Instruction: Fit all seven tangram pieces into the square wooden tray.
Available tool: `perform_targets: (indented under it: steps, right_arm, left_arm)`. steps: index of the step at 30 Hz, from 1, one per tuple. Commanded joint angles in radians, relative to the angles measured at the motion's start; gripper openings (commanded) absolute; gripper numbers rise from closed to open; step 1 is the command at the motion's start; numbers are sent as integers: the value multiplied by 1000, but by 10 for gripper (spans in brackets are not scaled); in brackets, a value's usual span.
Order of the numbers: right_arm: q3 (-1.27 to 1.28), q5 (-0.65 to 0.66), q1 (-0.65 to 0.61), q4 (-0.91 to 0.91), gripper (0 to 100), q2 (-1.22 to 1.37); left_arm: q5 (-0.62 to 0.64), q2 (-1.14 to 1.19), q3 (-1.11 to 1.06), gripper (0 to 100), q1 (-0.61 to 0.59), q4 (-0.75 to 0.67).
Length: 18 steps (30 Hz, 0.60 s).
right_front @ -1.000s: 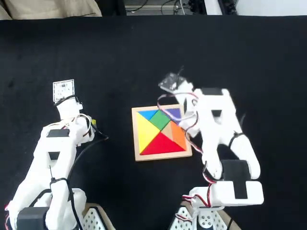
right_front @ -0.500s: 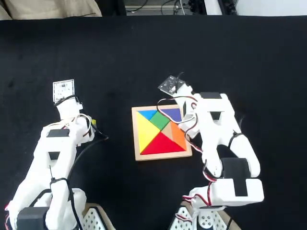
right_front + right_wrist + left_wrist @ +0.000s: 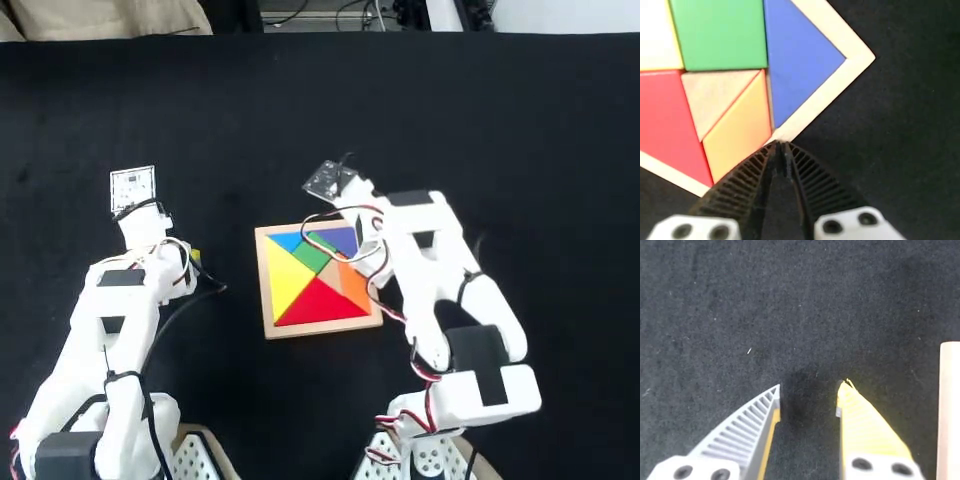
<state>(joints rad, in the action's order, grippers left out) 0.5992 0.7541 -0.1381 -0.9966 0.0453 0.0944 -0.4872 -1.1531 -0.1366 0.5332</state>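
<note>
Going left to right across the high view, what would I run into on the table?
left arm → yellow triangle → red triangle → right arm

square wooden tray slightly rotated, tangram pieces inside.

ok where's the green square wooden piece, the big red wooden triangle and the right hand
green square wooden piece (image 3: 717, 32), right wrist view, centre of its face
big red wooden triangle (image 3: 321, 304), high view, its centre
right hand (image 3: 780, 148), right wrist view, between its shut fingertips
</note>
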Motion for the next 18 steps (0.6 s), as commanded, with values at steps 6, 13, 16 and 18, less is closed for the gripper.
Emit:
perform_targets:
  steps: [6,13,16,18]
  right_arm:
    - [-41,-15,-110,-75,11,-2]
    - [-35,-18,-110,-84,11,-59]
    - [-28,-18,-84,-140,11,-156]
    - [-16,-18,-60,-166,11,-226]
  left_arm:
    - [6,2,36,191,1,-17]
    - [6,2,35,191,1,-17]
    - [6,2,35,191,1,-17]
    - [6,2,36,191,1,-17]
